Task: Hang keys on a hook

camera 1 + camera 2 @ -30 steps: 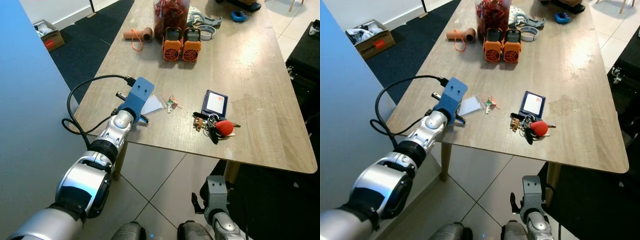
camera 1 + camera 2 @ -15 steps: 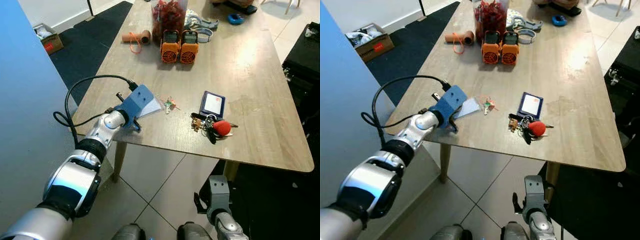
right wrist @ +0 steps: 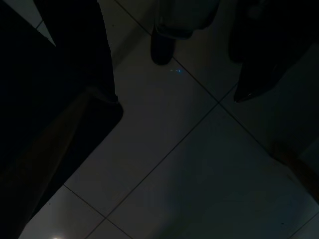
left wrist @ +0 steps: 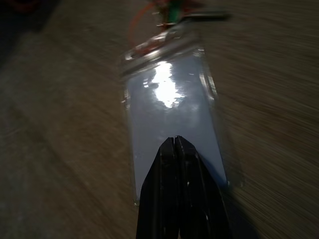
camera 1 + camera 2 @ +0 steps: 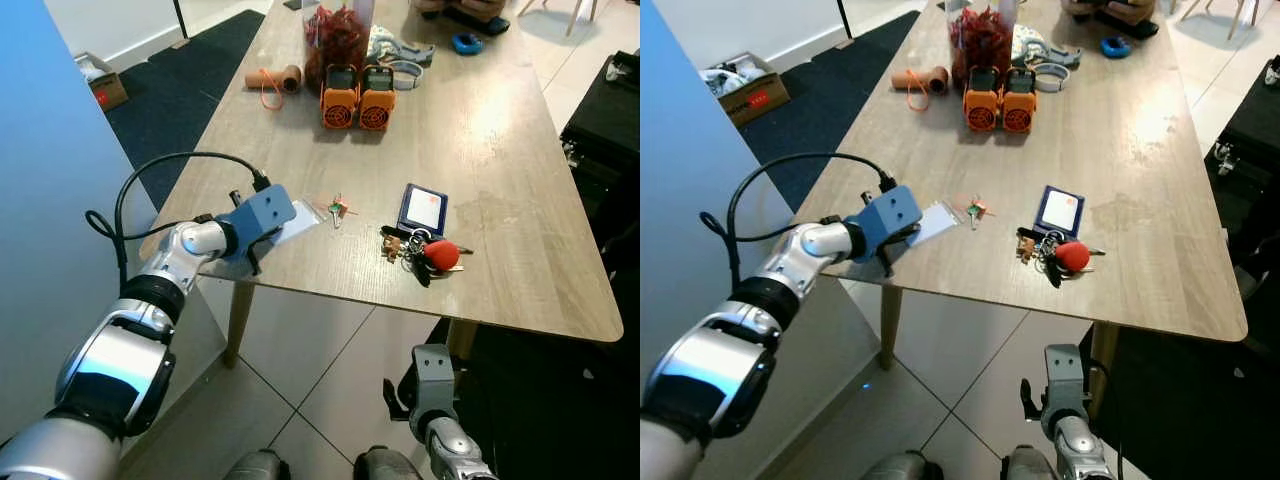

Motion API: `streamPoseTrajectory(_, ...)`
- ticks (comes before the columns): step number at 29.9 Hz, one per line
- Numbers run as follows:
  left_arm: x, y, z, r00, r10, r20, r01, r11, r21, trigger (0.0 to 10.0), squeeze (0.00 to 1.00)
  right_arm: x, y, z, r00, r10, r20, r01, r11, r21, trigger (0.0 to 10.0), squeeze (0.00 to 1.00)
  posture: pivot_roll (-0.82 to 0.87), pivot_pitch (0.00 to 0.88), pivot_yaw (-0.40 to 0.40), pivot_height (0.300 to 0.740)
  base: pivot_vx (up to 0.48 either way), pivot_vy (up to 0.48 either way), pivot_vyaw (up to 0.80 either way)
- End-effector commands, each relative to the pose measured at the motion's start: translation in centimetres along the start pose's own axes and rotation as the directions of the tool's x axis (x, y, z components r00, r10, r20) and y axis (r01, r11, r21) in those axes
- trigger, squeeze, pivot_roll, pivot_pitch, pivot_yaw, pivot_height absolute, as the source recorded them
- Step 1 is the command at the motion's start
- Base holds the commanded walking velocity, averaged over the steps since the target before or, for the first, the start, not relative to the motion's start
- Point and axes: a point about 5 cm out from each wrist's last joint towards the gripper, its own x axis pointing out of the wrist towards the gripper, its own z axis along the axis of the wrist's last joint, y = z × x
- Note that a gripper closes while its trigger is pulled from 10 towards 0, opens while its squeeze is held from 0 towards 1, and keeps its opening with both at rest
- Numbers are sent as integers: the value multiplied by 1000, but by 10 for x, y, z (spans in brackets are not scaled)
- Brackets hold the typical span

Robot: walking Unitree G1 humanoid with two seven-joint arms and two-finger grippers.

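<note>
Below the table [image 5: 520, 290], over the floor tiles, our right gripper [image 3: 259, 64] hangs idle with its fingers apart. At the table's near left corner our left gripper [image 4: 175, 149] rests its pressed-together fingertips on a clear card sleeve [image 4: 169, 107], nothing clamped between them. Just beyond the sleeve lie small green keys [image 5: 338, 208]. Right of them sits the big key bunch [image 5: 425, 254] with its red fob, touching a card holder [image 5: 425, 209]. Farther up the table stand two orange devices [image 5: 360, 97].
</note>
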Motion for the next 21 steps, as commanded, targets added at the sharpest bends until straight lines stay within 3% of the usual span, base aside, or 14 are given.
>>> streamPoseTrajectory(1, -4, -28, -37, 975, -164, -152, 159, 986, -45, 0, 0, -4, 2, -12, 999, 7, -47, -6, 1000, 4, 10000, 0, 100, 139, 22, 740, 0, 0, 0)
streamPoseTrajectory(3, -9, -32, -41, 951, -260, -170, 255, 966, -47, 0, 0, -3, 3, -10, 999, 8, -42, -8, 1000, 5, 10000, 0, 97, 136, 22, 740, 0, 0, 0)
streamPoseTrajectory(10, -13, -39, -45, 919, -354, -175, 348, 935, -66, 0, 0, -3, 4, -9, 999, 13, -40, -13, 1000, 2, 10000, 0, 95, 130, 22, 740, 0, 0, 0)
streamPoseTrajectory(13, -15, -46, -45, 889, -431, -154, 422, 902, -90, 0, 0, -3, 3, -8, 999, 12, -36, -12, 1000, 3, 10000, 0, 91, 129, 21, 740, 0, 0, 0)
streamPoseTrajectory(15, -13, -46, -34, 888, -457, -43, 446, 882, -153, 0, 0, -3, 2, -8, 999, 13, -34, -13, 1000, 0, 10000, 0, 87, 126, 21, 740, 0, 0, 0)
streamPoseTrajectory(16, -13, -46, -34, 888, -457, -43, 446, 882, -153, 0, 0, -3, 2, -8, 999, 13, -34, -13, 1000, 0, 10000, 0, 87, 126, 21, 740, 0, 0, 0)
streamPoseTrajectory(18, -13, -43, -21, 876, -475, 77, 481, 854, -200, 0, 0, -3, 1, -7, 999, 9, -31, -8, 1000, 3, 10000, 0, 85, 120, 22, 740, 0, 0, 0)
streamPoseTrajectory(19, -13, -43, -21, 876, -475, 77, 481, 854, -200, 0, 0, -3, 1, -7, 999, 9, -31, -8, 1000, 3, 10000, 0, 85, 120, 22, 740, 0, 0, 0)
streamPoseTrajectory(21, -16, -40, -8, 838, -516, 176, 544, 812, -211, 0, 0, -2, -1, -7, 1000, 3, -30, -3, 1000, 5, 10000, 0, 83, 113, 25, 740, 0, 0, 0)
